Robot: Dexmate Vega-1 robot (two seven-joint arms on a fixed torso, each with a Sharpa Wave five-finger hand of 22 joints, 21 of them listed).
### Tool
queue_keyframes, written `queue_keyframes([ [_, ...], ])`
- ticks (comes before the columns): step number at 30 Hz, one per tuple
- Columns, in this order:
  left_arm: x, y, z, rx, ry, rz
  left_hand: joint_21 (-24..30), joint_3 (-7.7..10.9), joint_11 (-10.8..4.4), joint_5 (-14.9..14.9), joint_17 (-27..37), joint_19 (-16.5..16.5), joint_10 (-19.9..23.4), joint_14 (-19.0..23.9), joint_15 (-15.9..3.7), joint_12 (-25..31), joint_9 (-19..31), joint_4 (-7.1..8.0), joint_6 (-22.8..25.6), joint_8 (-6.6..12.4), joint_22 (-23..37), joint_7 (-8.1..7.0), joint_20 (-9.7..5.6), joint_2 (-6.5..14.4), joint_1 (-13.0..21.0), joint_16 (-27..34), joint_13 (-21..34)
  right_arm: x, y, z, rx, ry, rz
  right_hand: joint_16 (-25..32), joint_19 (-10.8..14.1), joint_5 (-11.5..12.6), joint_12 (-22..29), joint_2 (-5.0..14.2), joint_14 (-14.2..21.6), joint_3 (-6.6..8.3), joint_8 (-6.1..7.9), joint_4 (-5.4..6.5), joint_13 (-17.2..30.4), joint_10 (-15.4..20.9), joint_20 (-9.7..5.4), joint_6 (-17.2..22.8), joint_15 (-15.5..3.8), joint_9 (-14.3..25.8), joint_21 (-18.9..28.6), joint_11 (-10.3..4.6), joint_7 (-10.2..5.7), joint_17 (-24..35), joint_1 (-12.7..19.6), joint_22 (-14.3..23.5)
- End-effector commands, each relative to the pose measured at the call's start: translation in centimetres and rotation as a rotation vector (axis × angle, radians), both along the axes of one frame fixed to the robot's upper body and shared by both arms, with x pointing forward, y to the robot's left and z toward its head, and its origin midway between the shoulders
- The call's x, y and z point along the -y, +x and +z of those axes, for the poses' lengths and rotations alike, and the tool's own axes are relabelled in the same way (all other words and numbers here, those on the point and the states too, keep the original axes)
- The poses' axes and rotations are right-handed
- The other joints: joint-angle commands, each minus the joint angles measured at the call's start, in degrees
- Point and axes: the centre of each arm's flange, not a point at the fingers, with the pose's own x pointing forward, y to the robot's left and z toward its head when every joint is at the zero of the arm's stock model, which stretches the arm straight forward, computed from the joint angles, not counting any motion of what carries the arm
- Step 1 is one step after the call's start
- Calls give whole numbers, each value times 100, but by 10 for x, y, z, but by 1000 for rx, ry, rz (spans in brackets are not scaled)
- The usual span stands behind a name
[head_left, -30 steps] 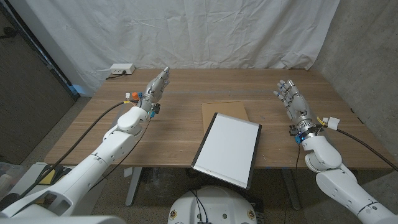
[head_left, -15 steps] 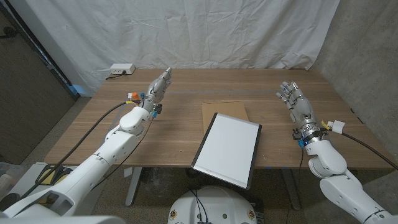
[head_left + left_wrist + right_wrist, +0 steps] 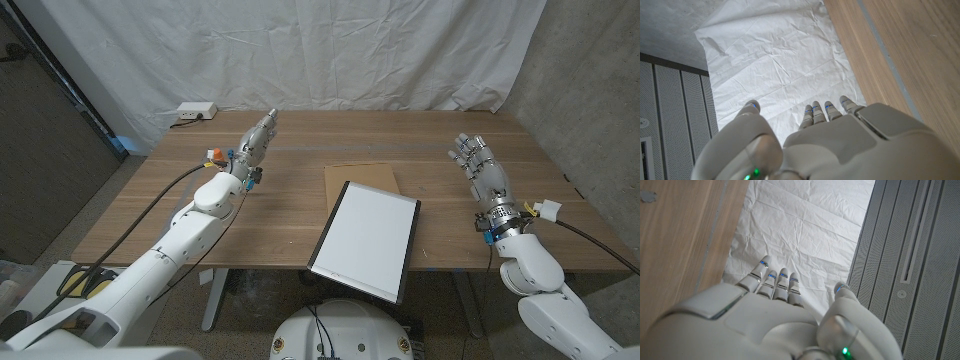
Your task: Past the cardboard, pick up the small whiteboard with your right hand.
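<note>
Approach step, grasp not begun. The small whiteboard [image 3: 365,240] lies on the desk [image 3: 280,210], overlapping the cardboard [image 3: 360,178] and overhanging the near edge. The right hand [image 3: 480,170], fingers spread and empty, stands well apart; it must next travel inward. The left hand [image 3: 255,140] holds nothing.

cardboard [image 3: 361,176] partly hidden under whiteboard [image 3: 366,238]

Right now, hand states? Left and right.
Left hand: open, fingers straight, holding nothing.
Right hand: open, fingers apart, holding nothing; whiteboard untouched.
</note>
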Motion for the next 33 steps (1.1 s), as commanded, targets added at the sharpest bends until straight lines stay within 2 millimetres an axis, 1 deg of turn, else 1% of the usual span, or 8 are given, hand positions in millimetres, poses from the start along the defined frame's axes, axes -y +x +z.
queue_keyframes([
  [1, 4, 0, -1, 1, -2, -6, -24, 9, -57, 3, 18, -48, -11, -22, 4, -24, 13, -15, -23, 3, 32, -30, -526, 8, 53, -26, 13, 1, -13, -4, 30, -6, -3, 41, 59, -26, 58, 7, 95, 22, 43, -32, 29, 88, -208, 103, -22, 8, -25, 1, -10, 8, 67, 23],
  [10, 7, 0, -1, 2, -3, -10, -41, 2, -54, -3, 19, -43, -12, -21, 15, -28, 13, -16, -23, -1, 34, -26, -512, 14, 57, -24, 14, 1, -20, -6, 45, -7, -1, 43, 101, -40, 69, 22, 136, 31, 46, -53, 29, 136, -214, 137, -39, 8, -36, -17, -45, 8, 96, 25],
  [18, 11, 1, 0, -7, 3, -20, -60, -5, -48, -8, 21, -41, -9, -21, 24, -29, 14, -17, -23, -5, 35, -17, -502, 21, 61, -24, 14, 1, -26, -8, 57, -9, 5, 43, 122, -53, 62, 22, 158, 25, 37, -58, 30, 136, -208, 133, -22, 8, -48, -12, 11, 13, 93, 26],
  [26, 12, 2, -3, -20, -1, -31, -77, -11, -46, -13, 21, -36, -7, -20, 14, -31, 14, -18, -24, -8, 36, -16, -497, 28, 66, -23, 14, 0, -28, -14, 51, -13, -8, 40, 135, -63, 58, 20, 168, 21, 30, -64, 31, 138, -201, 130, -10, 8, -59, -7, 16, 16, 94, 27],
  [33, 14, 2, -3, -21, 8, -35, -92, -17, -47, -17, 22, -35, -6, -18, 20, -33, 14, -18, -21, -9, 37, -16, -488, 33, 68, -22, 14, -2, -35, -18, 67, -18, -11, 41, 154, -70, 57, 24, 185, 21, 29, -71, 31, 147, -201, 139, -15, 8, -66, -20, 12, 17, 101, 28],
])
